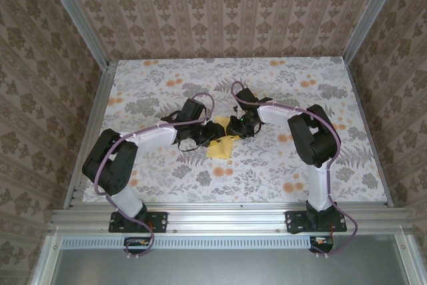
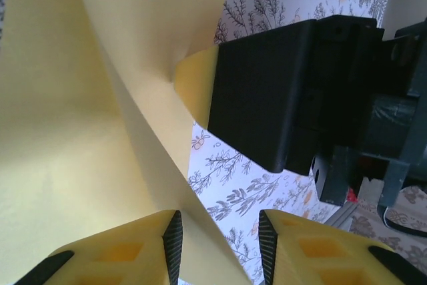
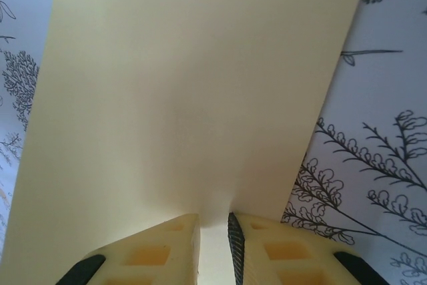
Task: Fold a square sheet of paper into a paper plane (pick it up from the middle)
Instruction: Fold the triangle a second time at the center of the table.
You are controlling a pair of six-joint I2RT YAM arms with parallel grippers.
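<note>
Yellow sheet of paper (image 1: 222, 147) runs near-left to far-right over tabletop (image 1: 267, 171). Right fingers (image 3: 167, 248) stand slightly apart on it; left fingers (image 2: 133, 251) spread astride it.

You have soft, even light from above across the table (image 1: 267, 171). Shadows beneath the arms (image 1: 153, 137) are faint and short. Your overhead picture is sharp, though its frame rails bow slightly toward the edges. In both wrist pictures the square sheet of paper (image 3: 200, 98) sits very close and bright, its surface washed nearly flat.
</note>
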